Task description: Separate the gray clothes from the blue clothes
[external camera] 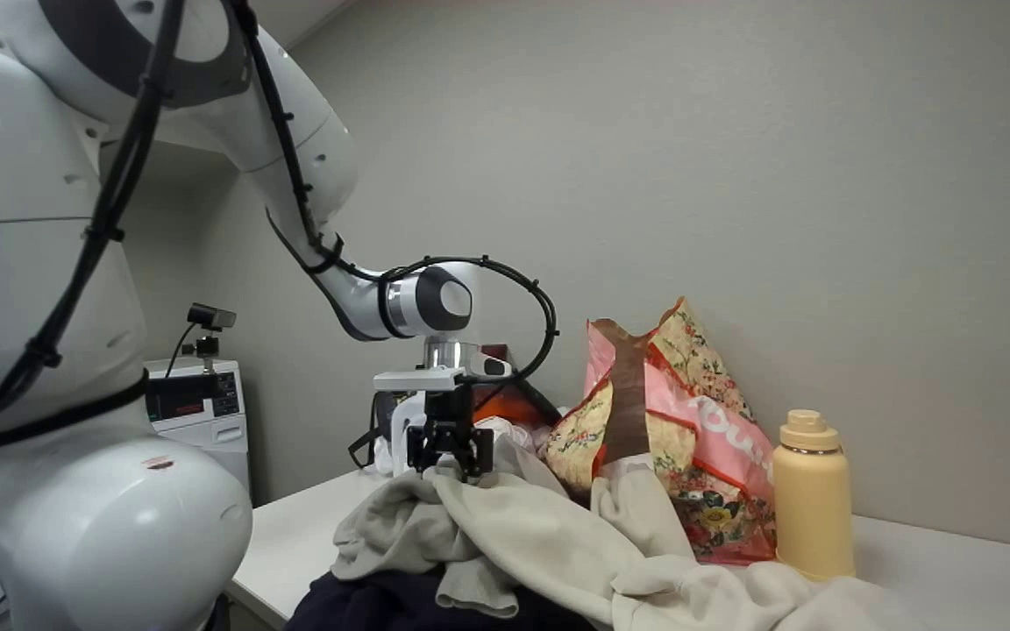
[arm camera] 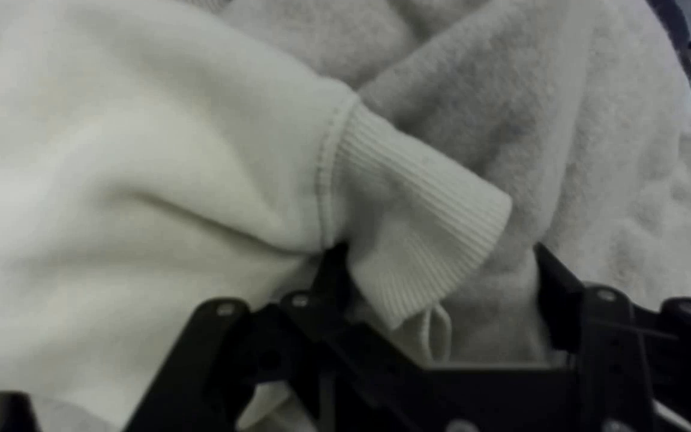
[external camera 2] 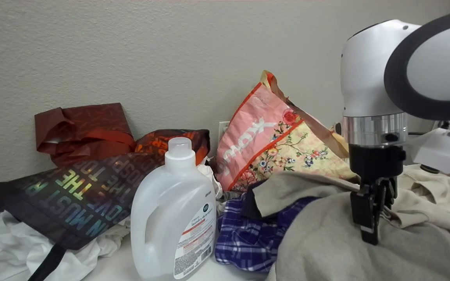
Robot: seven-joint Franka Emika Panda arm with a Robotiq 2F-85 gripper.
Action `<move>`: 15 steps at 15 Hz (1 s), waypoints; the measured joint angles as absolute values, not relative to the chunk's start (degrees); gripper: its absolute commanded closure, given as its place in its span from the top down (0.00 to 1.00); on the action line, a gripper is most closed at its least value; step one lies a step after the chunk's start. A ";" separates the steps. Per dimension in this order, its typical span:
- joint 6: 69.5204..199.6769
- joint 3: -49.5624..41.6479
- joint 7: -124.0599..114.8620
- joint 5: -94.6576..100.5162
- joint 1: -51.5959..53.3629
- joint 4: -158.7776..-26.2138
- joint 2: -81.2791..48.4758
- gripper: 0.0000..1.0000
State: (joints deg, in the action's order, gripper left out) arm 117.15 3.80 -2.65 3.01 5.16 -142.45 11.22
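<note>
Jug (external camera 2: pixel 170 218) labelled "laundry detergent", dark bag (external camera 2: pixel 84 195) reading "MUST", pink bag (external camera 2: pixel 266 146) "max" — arm (external camera: pixel 325 153) bent downward, gripper (arm camera: pixel 439 255) spread astride a gray cuff (arm camera: pixel 426 219), gripping nothing

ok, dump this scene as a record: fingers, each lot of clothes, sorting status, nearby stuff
fingers: open, pale ribbed cuff between them, no grip visible
gray clothes: rumpled heap at the fingers
dark garment: beneath gray folds
plaid shirt: partly under a gray fold, beside the detergent jug
sorted: not yet, gray still lies over blue
nearby: patterned bag, yellow bottle
</note>
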 measured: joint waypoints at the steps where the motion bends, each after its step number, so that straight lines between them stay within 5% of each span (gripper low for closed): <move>1: 117.16 3.73 -2.65 3.01 4.90 -142.38 11.22 0.35; 6: 116.12 2.52 -2.64 3.01 3.50 -139.92 11.12 0.02; 15: 112.36 -3.12 -3.60 5.83 -3.21 -126.30 9.08 0.05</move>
State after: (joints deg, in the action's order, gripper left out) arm 112.36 -3.12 -3.60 5.83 -3.21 -126.30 9.08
